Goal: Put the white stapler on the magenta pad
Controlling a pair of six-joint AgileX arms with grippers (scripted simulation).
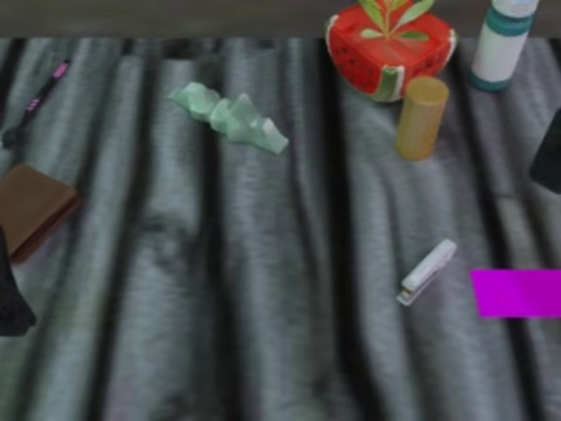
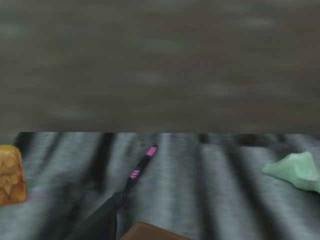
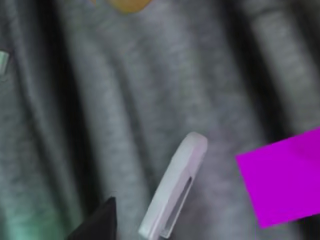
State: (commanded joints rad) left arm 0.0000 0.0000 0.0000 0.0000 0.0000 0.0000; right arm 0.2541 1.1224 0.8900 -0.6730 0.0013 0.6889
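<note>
Top view, looking down on a desk [image 1: 263, 289] draped in grey rippled cloth. The white stapler [image 1: 427, 272] lies flat on the right half of the desk, untouched. Its long axis runs on a diagonal, one end pointing far and right, the other near and left. Just to its right, apart from it by a strip of bare cloth, sits the magenta pad [image 1: 517, 293], cut off by the right edge of the view.

My right arm is plainly the nearer one. Only a dark part of it shows at the right edge, farther back than the pad. In the right wrist view the stapler [image 3: 172, 192] and pad [image 3: 282, 177] both fill the lower part, with one dark fingertip [image 3: 97, 222] of the right tool beside the stapler; I cannot tell whether that tool is spread or pressed together. My left arm sits parked at the left edge, well apart, its tool's state also unreadable.

I judge the grasp must cross the stapler's narrow width.
</note>
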